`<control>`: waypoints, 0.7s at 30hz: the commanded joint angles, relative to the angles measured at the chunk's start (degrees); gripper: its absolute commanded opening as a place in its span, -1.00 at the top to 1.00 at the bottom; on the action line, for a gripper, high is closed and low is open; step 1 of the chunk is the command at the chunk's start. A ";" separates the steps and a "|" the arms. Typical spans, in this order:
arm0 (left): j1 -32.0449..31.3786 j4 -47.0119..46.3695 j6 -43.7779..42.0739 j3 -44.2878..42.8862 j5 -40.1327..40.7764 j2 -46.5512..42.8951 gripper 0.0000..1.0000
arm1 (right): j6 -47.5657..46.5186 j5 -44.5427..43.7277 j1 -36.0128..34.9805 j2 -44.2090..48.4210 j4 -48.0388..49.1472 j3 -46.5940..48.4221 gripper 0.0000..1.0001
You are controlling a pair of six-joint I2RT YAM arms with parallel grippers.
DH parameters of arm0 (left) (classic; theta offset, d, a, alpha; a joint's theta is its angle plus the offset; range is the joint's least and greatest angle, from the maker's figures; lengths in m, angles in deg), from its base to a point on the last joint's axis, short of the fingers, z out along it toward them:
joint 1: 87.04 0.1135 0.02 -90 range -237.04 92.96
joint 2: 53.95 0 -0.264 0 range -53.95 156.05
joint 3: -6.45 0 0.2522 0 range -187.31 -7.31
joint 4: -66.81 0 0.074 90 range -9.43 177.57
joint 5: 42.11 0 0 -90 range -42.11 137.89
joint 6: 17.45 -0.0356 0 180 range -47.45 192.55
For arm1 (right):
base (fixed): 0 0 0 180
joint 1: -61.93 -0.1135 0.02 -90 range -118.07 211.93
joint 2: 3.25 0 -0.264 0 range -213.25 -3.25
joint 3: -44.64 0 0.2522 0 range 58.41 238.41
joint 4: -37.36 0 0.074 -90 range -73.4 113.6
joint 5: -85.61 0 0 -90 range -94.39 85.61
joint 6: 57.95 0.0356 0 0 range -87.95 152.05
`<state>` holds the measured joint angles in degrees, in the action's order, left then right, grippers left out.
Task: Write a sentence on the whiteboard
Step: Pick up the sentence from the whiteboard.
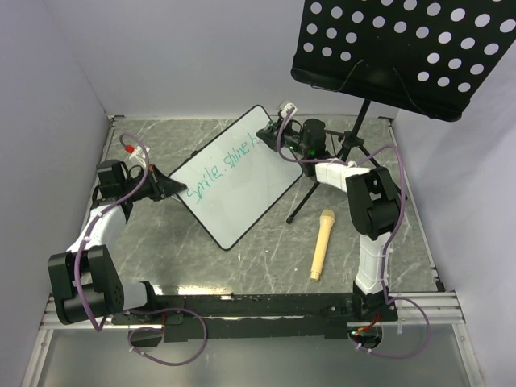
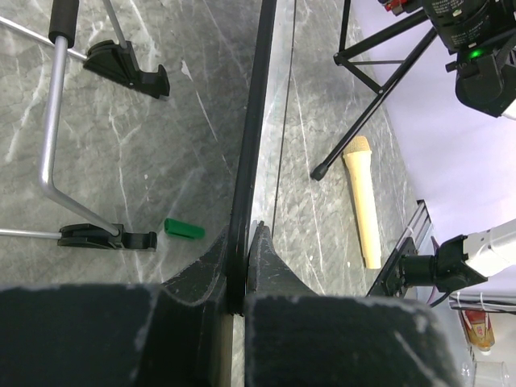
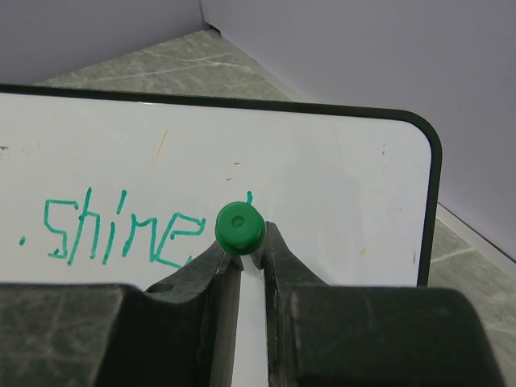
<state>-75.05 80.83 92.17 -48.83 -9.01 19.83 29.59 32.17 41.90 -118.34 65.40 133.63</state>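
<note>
- Top external: large white rectangular whiteboard (image 1: 242,205) with a thin black frame sits mid-way across grey marbled table (image 1: 266,262), between both arms.
- Teal handwritten sentence (image 1: 219,172) runs along its far long edge.
- Left gripper (image 2: 244,246) is clamped on the whiteboard's frame.
- Right gripper (image 3: 246,251) pinches round-ended green marker (image 3: 240,227), just right of "shine".

The grey marbled table (image 1: 266,266) carries a beige microphone (image 1: 322,243) lying flat on the right arm's side, near 1 tripod foot (image 2: 319,171) of the black music stand (image 1: 403,48). A small green cap (image 2: 184,229) lies just beside 1 of the 2 black feet (image 2: 121,239) of the whiteboard (image 1: 242,193).
</note>
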 commanded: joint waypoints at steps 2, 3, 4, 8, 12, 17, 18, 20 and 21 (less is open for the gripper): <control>-0.30 0.19 -13.11 0.47 11.90 0.93 0.98 | -0.27 1.59 -0.36 2.50 1.09 -1.92 1.00; -0.30 0.19 -13.11 0.47 11.90 0.93 0.98 | -0.18 1.94 -0.27 2.59 1.61 -2.27 1.00; -0.30 0.19 -13.11 0.56 11.90 0.93 0.98 | 0.00 2.29 -0.27 2.59 1.70 -2.36 1.00; -0.30 0.10 -13.11 0.56 11.90 0.93 0.98 | 0.88 3.17 -0.36 2.94 2.49 -2.45 1.00; -0.39 0.10 -13.11 0.47 11.90 0.84 0.98 | 1.40 3.52 -0.36 3.03 2.58 -2.18 1.00; -0.30 0.19 -13.02 0.56 11.82 1.02 0.98 | 1.93 3.87 -0.53 3.29 2.93 -1.92 1.00; -0.30 0.10 -13.02 0.56 11.82 0.93 0.98 | 2.11 3.96 -0.71 3.29 2.85 -1.92 1.00; -0.30 0.19 -13.02 0.56 11.82 0.93 0.98 | 2.20 3.96 -0.80 3.47 2.85 -1.74 1.00; -0.30 0.19 -13.02 0.56 11.82 0.84 0.97 | 2.20 3.87 -0.89 3.38 2.85 -1.57 1.00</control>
<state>-75.05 80.80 92.17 -48.83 -9.21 19.83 31.14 34.57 41.85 -117.79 66.87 131.96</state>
